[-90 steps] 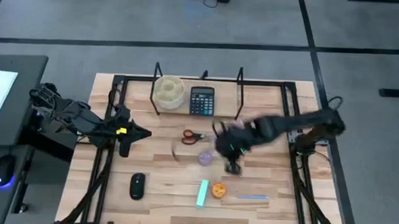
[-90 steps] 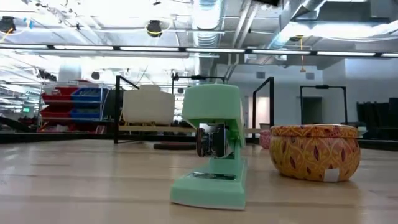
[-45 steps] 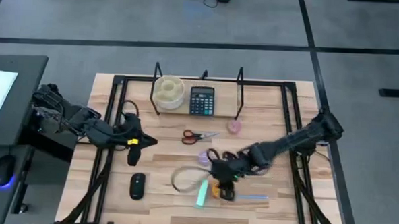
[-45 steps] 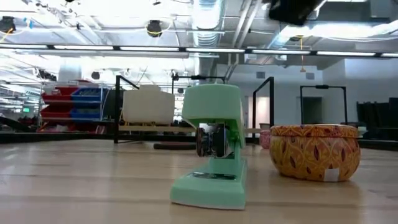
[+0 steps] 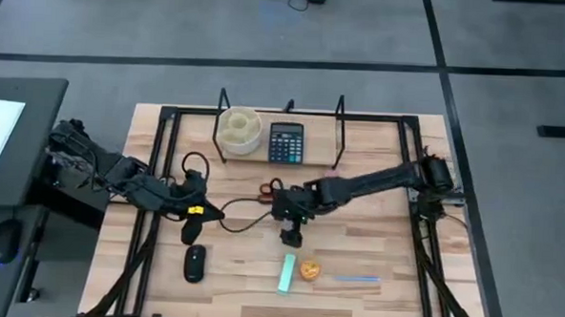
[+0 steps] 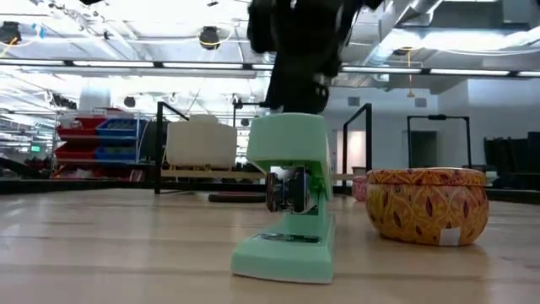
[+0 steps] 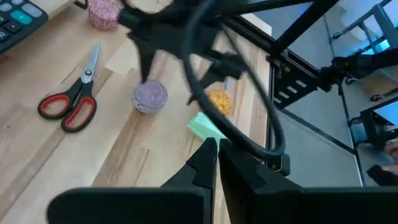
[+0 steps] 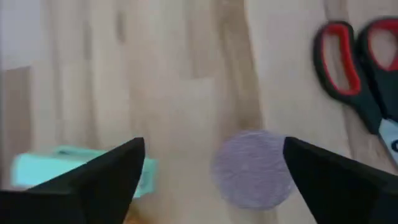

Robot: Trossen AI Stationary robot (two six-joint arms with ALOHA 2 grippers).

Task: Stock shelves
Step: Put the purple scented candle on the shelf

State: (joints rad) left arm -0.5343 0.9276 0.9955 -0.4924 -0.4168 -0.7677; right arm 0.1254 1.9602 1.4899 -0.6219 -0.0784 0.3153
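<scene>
The shelves [image 5: 319, 147] stand at the table's far middle, a pale plank between black uprights. On the plank sit a white round container [image 5: 238, 130] and a calculator [image 5: 286, 142]. My right gripper [image 8: 214, 155] hangs open above the table's middle, its fingers either side of a purple round thing [image 8: 252, 168] without touching it. In the low view it [image 6: 291, 51] shows high up behind a green stapler [image 6: 287, 203]. My left gripper [image 7: 216, 158] is shut and holds nothing, left of the middle [image 5: 189, 233].
Red scissors [image 7: 68, 102] lie left of the purple thing, a pink round thing [image 7: 104, 12] farther off. Near the front edge are a black mouse [image 5: 194, 263], the stapler [image 5: 288, 273], an orange tin [image 5: 308, 270] and a blue pen [image 5: 358, 277]. A black cable [image 7: 249, 124] loops before my left gripper.
My right gripper first went toward the near edge, over the orange tin, then came back toward the table's left and far side and lower, so that it now stands over the purple thing. My left gripper has drifted a little toward the near edge.
</scene>
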